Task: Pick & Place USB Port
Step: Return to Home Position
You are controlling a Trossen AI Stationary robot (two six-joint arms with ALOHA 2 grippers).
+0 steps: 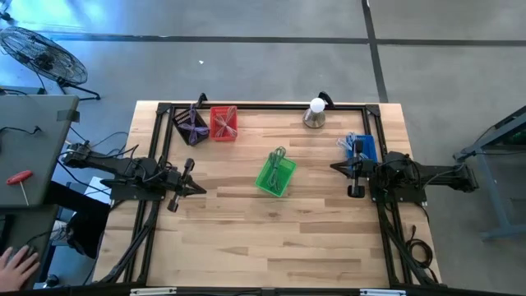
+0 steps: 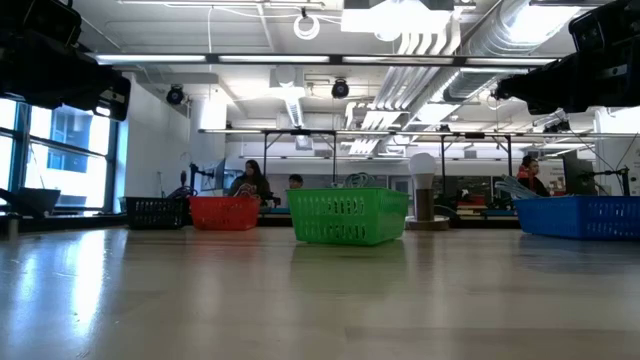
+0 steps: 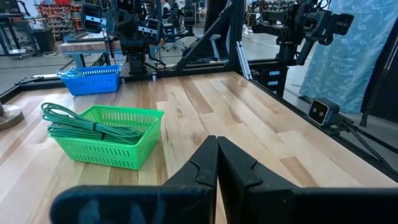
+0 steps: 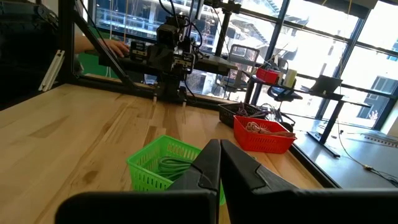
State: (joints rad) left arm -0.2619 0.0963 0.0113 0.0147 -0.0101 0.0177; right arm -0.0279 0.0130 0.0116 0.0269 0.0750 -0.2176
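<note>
Since neither of my tools carries anything, I judge the sorting part of the job finished. My left gripper (image 1: pixel 197 188) hangs well above the table to the left of the green plastic mesh basket (image 1: pixel 283 187), its fingers pressed together on nothing. My right gripper (image 1: pixel 337 167) hangs to the right of that basket, also pressed together and empty.

Status of the cables:
- The coiled green charger cable (image 3: pixel 87 124) lies inside the green basket.
- The pink charger cable (image 4: pixel 258 127) lies in the red plastic mesh basket (image 4: pixel 261 143), beyond the green basket and to its left.
- The white charger cable (image 1: pixel 351 143) lies in the blue plastic mesh basket (image 3: pixel 93 84), to the right of the green basket, just beside my right gripper.

I see no loose cable on the light wooden table (image 1: pixel 246 238) around the green basket. In my judgement, the only item left is to draw both arms back to rest.
</note>
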